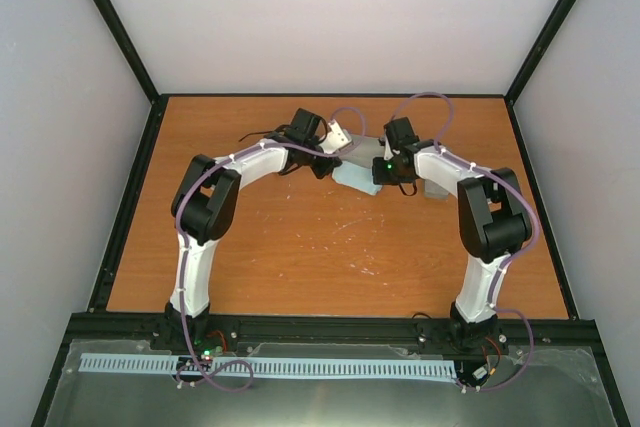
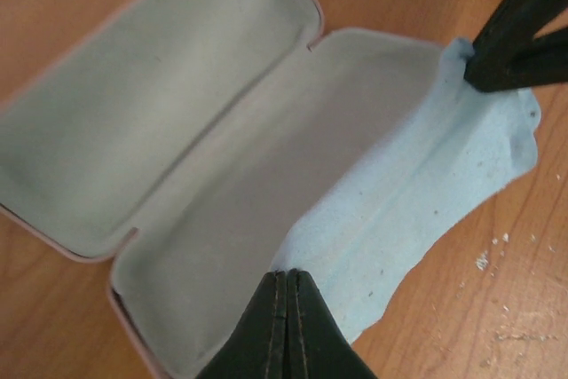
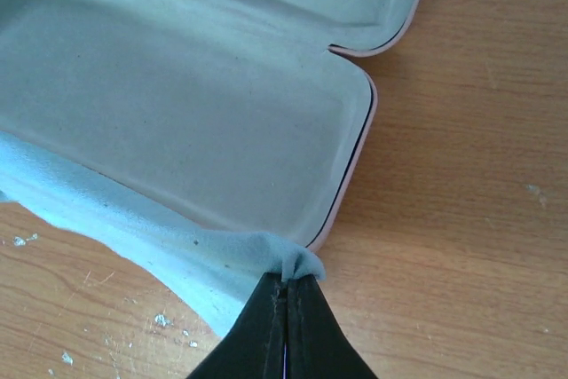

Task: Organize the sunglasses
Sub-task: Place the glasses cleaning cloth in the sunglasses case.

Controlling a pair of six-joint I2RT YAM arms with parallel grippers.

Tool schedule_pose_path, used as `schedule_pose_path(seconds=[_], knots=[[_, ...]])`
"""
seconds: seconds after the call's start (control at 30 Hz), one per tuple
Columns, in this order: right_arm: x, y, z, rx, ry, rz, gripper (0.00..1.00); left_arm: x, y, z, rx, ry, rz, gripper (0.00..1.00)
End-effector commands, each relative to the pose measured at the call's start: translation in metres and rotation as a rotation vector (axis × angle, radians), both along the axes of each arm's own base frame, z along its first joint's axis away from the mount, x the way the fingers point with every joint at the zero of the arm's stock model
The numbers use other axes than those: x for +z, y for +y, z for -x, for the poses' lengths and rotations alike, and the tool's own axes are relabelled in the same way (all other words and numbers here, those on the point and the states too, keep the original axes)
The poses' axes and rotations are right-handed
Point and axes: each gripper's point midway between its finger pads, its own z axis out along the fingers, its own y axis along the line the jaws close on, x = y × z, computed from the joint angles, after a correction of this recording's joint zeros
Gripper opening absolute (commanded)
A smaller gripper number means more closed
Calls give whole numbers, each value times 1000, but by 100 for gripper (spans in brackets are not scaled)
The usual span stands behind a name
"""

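Pale walls [image 1: 340,17], wooden table [image 1: 300,247], black frame [image 1: 112,22]

In the top view the two wrists cover only the ends of the pale blue cloth [image 1: 357,179] near the bench's [image 1: 300,247] far edge. The grey thing [image 1: 436,191] beside it is too hidden to identify. A thin dark shape [image 1: 256,134] by the left wrist is too small to make out. The left wrist view cuts off the open case [image 2: 177,113] at its bottom edge. The right hand's [image 3: 286,283] closed tips hide the cloth's pinched corner.
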Motion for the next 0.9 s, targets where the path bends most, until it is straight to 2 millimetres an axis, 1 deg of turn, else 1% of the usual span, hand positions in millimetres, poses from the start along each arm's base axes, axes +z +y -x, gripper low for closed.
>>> schedule_pose_path(seconds=[0.0,0.27,0.6,0.87], knots=[[5,3,-12,9,-24,13,3,23,5,-19,2,-57,8,0],[11,7,-27,11,-45,7,3,25,8,-28,2,-61,9,1],[17,11,-43,17,-61,-19,3,19,9,-39,0,-49,14,1],[10,13,-55,20,-40,-46,3,14,11,-51,2,-37,21,0]])
